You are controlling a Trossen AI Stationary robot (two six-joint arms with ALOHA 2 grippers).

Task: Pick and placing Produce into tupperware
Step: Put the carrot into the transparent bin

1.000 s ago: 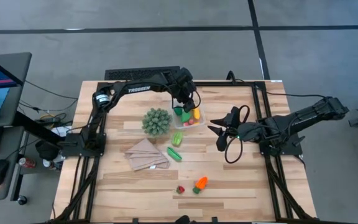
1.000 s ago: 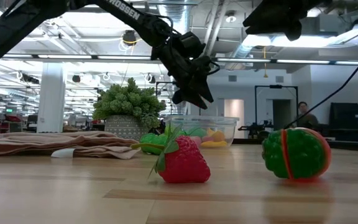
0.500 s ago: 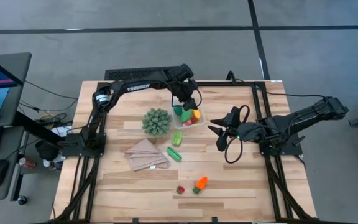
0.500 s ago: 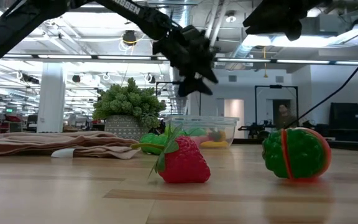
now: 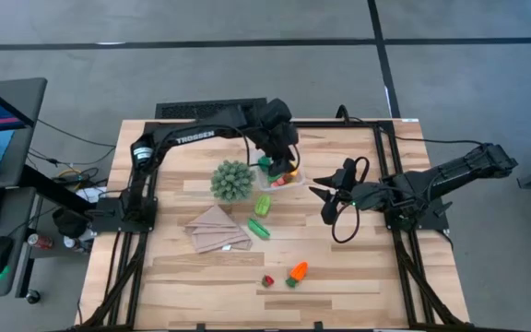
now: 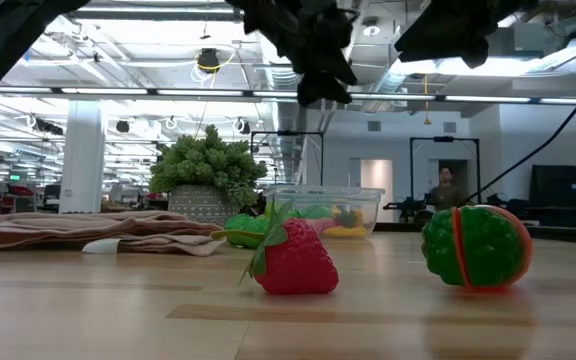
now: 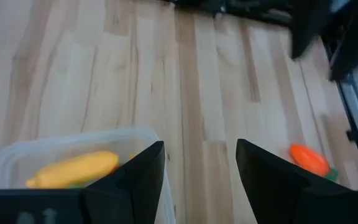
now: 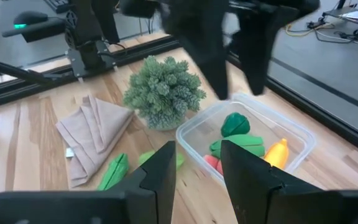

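Overhead, the left tool (image 5: 282, 159) hangs above the tupperware (image 5: 279, 177), its two dark fingers (image 7: 135, 180) standing apart with nothing between them. The tupperware sits on the tabletop (image 5: 201, 277) just beside the spiky green ball (image 5: 232, 181), on the side toward the right arm. Inside it lie a yellow banana (image 8: 277, 153), a green pepper (image 8: 235, 124), a green pod (image 8: 241, 146) and something red at the near wall (too little of it shows to name it). The right tool (image 5: 325, 192) waits near the tupperware, raised off the tabletop, its fingers (image 8: 247, 168) a little apart and empty.

More produce lies outside the container: two green pods (image 5: 260, 217) between the tupperware and the tan folded cloth (image 5: 216, 229), and nearer the tabletop's front edge a carrot (image 5: 297, 272) with a small strawberry (image 5: 267, 280) near it. From the low camera the strawberry (image 6: 293, 258) and a green-and-red piece (image 6: 476, 246) stand in the foreground, apart from each other. A person (image 6: 446, 185) shows in the room far behind.
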